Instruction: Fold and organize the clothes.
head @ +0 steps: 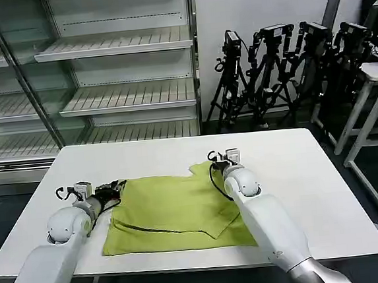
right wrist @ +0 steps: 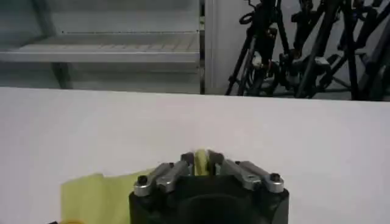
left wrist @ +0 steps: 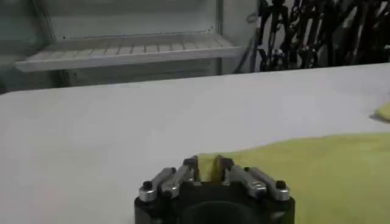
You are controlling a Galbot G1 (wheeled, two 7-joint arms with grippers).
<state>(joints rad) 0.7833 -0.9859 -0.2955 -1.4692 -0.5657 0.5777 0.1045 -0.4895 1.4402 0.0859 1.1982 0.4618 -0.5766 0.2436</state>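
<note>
Left gripper (head: 117,186) at the shirt's (head: 175,209) left edge, fingers pinching fabric; right gripper (head: 212,160) at its far right corner, likewise pinching.

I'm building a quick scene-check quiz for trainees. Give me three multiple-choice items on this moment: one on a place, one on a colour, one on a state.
1. Where does the shirt lie?
A. on a shelf
B. on the white table
C. on the floor

2. What colour is the shirt?
A. lime
B. red
C. navy

3. How does the left gripper stand?
A. wide open above the table
B. shut on a tripod
C. shut on the shirt

Key:
1 B, the head view shows it spread on the tabletop between the arms.
2 A, the fabric is plain yellow-green in all views.
3 C, the left wrist view shows lime fabric pinched between its fingers at the shirt's left edge. The right gripper pinches cloth likewise at the far right corner.
</note>
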